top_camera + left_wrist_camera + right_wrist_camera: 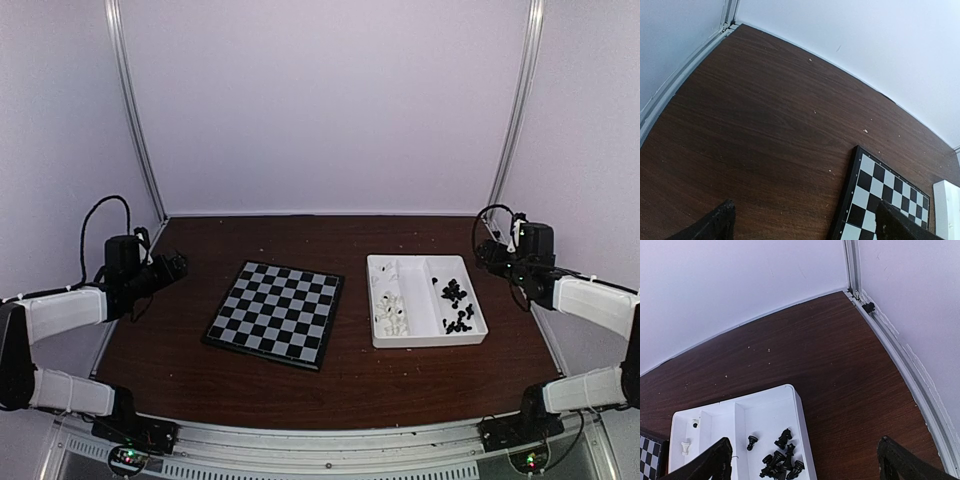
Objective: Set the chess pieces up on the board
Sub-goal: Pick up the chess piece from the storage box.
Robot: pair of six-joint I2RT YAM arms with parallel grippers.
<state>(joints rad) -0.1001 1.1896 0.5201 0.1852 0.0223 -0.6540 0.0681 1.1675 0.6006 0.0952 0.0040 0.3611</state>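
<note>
Hanging wide open and empty, right gripper has the tray just inboard of it, far closer than to the left gripper, also spread wide holding nothing. In the tray, black pieces heap on the right side, white pieces on the left, several tipped, axes mixed, too small to call singly. Between the arms the board lies bare, skewed slightly off square; right arm looks best placed to pick first.

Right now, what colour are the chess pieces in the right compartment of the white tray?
Black. The chess pieces show best in the right wrist view.
</note>
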